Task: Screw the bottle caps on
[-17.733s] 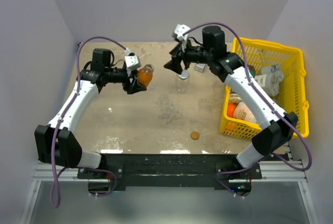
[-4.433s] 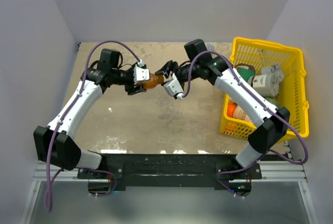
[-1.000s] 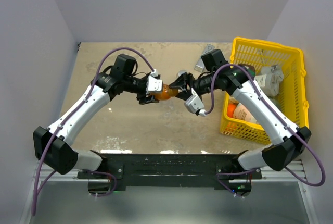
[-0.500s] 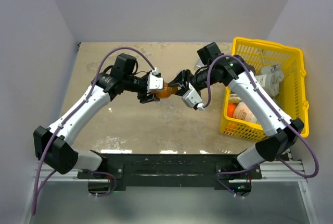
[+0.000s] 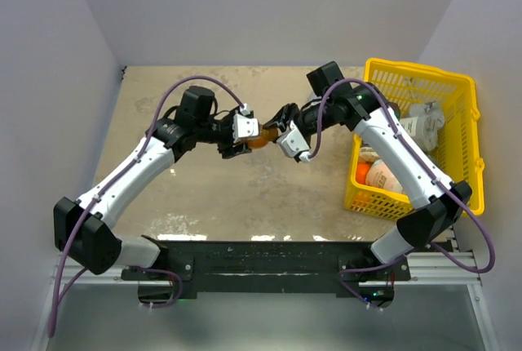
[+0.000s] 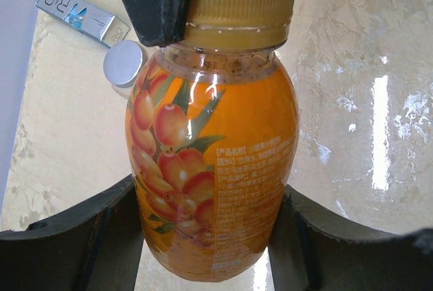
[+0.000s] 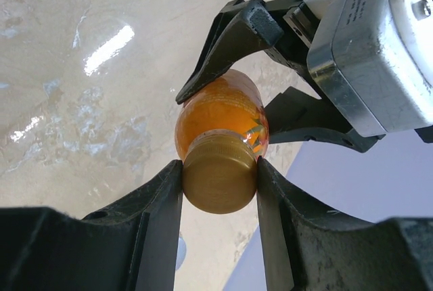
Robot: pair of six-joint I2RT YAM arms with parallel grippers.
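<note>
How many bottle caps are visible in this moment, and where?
2. A golden cap sits on the orange bottle, pinched by the right gripper. A silver cap shows behind that bottle, beside a grey packet on the table. Lids in the basket may be hidden.

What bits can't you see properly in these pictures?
- Neck threads: the cap covers them in both wrist views, so tightness is unknown.
- The silver lid: left wrist view, the orange bottle hides most of what it sits on.
- Things in the basket: top view, too small to name.
</note>
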